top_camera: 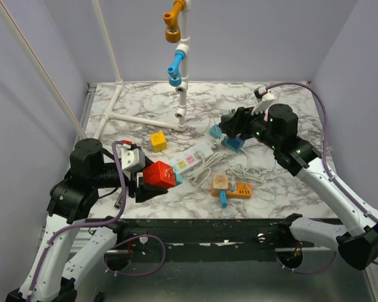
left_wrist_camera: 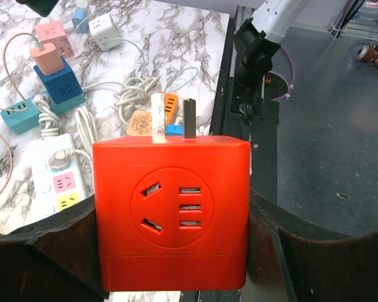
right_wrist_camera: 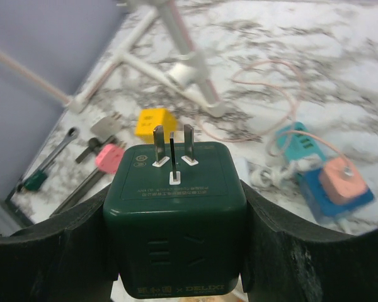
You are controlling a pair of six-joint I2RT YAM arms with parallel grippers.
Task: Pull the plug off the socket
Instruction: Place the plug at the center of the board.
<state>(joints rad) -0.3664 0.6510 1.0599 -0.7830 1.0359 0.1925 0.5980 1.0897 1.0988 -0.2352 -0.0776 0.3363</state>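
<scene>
- Long white plastic power strip (top_camera: pixel 195 156) with pastel outlets: one, lying mid-table between the arms. It looks light, stiff and slick, so I'd pin it by its long edges, or it'll lift with any plug.
- Red plastic cube plug (top_camera: pixel 159 174): one, clamped in the left gripper (left_wrist_camera: pixel 172 214) just near-left of the strip's near end. Two bare prongs are showing, so it's off the socket.
- Dark green plastic cube plug (right_wrist_camera: pixel 174 170): one, squeezed tight in the right gripper (right_wrist_camera: pixel 176 207), far right, three prongs bare.
- Small yellow plastic cube (top_camera: pixel 157 140): one, sitting left of the strip.
</scene>
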